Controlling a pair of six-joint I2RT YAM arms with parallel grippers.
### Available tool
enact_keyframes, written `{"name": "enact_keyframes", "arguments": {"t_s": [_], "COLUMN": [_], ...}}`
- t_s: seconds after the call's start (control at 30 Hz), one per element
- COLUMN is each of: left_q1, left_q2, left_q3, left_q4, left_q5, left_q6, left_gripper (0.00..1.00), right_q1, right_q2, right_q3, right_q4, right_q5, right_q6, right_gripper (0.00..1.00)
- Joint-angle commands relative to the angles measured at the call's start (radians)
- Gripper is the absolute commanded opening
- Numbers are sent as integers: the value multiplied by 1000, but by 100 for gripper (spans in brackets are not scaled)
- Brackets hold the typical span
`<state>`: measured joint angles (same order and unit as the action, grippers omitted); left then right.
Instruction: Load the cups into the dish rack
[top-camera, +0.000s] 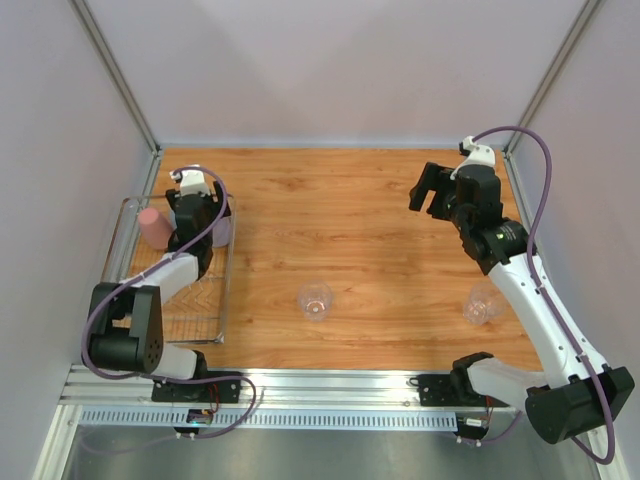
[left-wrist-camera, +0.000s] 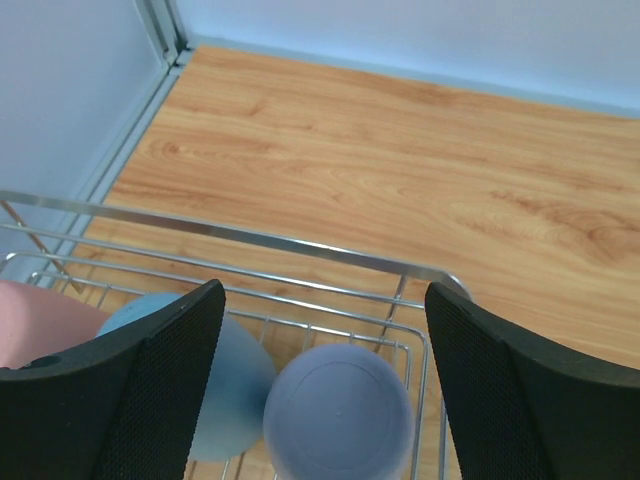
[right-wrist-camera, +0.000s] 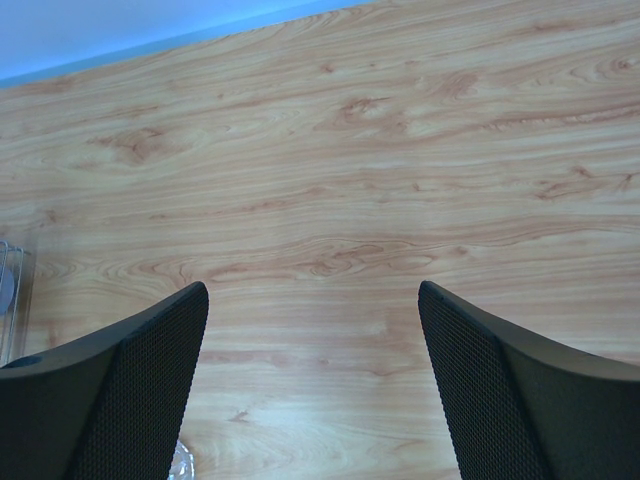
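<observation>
The dish rack (top-camera: 222, 300) stands at the table's left edge. In it are a pink cup (top-camera: 152, 228) and a lavender cup (top-camera: 222, 230). My left gripper (top-camera: 200, 205) hovers over the rack, open and empty. In the left wrist view, the left gripper (left-wrist-camera: 325, 300) is above the upturned lavender cup (left-wrist-camera: 338, 412), with a blue cup (left-wrist-camera: 215, 385) and the pink cup (left-wrist-camera: 40, 320) beside it, inside the rack's rim (left-wrist-camera: 250, 235). Two clear cups (top-camera: 316, 300) (top-camera: 482, 304) stand on the table. My right gripper (top-camera: 432, 192) (right-wrist-camera: 313, 300) is open over bare wood.
White walls and metal posts close in the table at the back and sides. An aluminium rail runs along the near edge by the arm bases. A clear cup's edge (right-wrist-camera: 183, 462) shows at the bottom of the right wrist view.
</observation>
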<state>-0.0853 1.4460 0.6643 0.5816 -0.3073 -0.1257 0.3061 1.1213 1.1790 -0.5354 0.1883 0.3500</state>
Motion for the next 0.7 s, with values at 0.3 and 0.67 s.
{"name": "enact_keyframes", "arguments": {"t_s": [0.3,0.67], "left_q1": [2,2], "left_q2": [-326,-590], "left_q3": [193,456], "left_q4": [-365,-1120], "left_q5": [82,363], "left_q6": [-3,-204], "left_gripper": [98,99], "right_q1": [122,484], "right_q2": [31,126], "right_q3": [-2,-24], "right_q4": [-35,-95], "right_q5": [-188,-140], "right_q6": [18,113], "right_gripper": [87,84]}}
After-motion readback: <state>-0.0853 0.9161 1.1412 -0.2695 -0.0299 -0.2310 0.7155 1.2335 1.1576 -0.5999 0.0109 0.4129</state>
